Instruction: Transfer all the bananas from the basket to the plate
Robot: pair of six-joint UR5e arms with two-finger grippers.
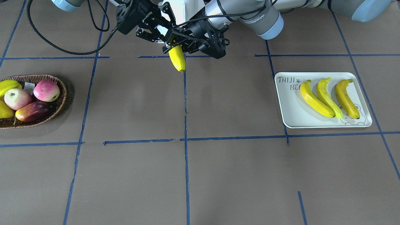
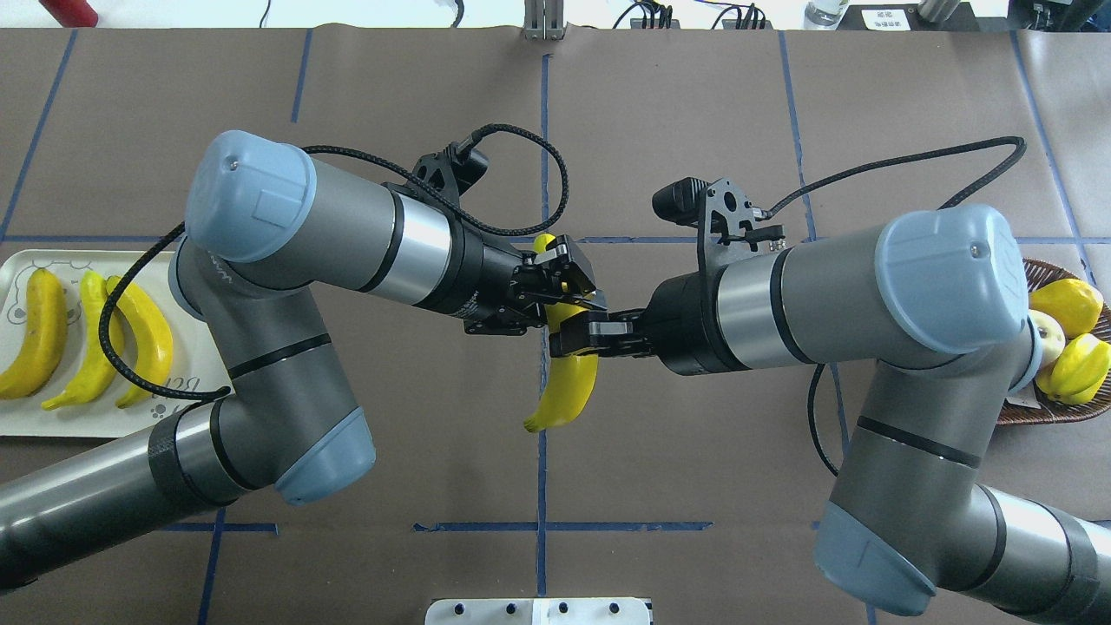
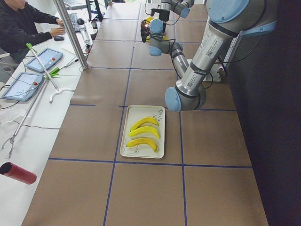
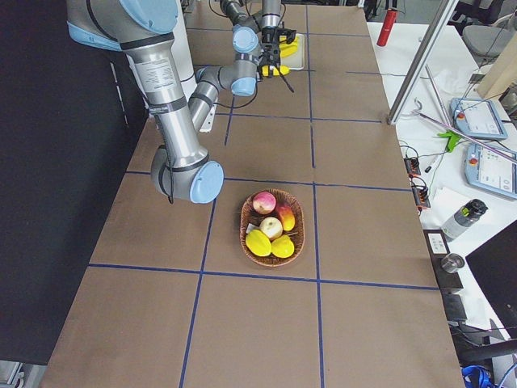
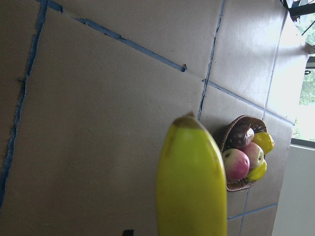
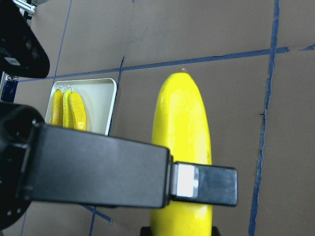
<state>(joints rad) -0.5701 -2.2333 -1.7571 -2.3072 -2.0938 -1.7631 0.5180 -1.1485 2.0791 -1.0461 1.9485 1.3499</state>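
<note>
One yellow banana hangs in the air over the table's middle, between both grippers. My left gripper is closing on its upper part. My right gripper is shut on its middle. The banana also shows in the front view, the left wrist view and the right wrist view. Three bananas lie side by side on the white plate. The wicker basket on my right shows no banana.
The basket holds pink-red apples, a reddish mango and rounder yellow fruits. Both arms meet over the table's centre line. Operators' tablets and tools lie on the white side table.
</note>
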